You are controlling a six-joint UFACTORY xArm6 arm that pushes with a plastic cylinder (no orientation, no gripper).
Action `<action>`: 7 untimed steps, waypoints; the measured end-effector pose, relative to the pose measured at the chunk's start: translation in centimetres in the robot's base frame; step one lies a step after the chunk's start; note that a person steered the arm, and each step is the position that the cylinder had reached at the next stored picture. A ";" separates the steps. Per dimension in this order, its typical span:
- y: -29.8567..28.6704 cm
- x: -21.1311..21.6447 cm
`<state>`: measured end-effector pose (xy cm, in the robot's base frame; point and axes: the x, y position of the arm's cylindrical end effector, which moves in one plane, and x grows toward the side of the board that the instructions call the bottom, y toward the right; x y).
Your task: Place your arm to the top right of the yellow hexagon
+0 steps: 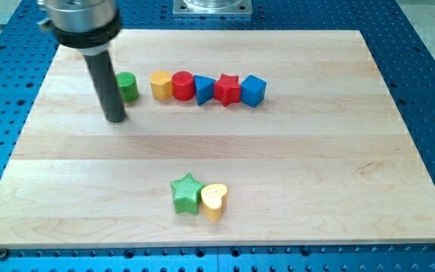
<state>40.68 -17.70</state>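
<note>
Camera view shows the yellow hexagon (161, 85) near the desk's (316, 151) top, heading a touching row: red cylinder (183, 85), blue triangle (204, 90), red star (227, 89), blue cube (253, 91). Left of the hexagon stands a green cylinder (128, 87), and left of that my tip (115, 119), an end effector grasping nothing.

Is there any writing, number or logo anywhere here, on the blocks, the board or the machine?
None can be read: no words, numbers or signs on the wooden board, the row of blocks such as the yellow hexagon, the green star, the yellow heart, or the rod ending in my tip.
</note>
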 end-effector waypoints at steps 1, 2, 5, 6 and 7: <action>-4.0 -4.6; -4.4 -6.7; -2.4 -12.4; 1.7 -12.5; 3.0 -11.9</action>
<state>28.75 -14.75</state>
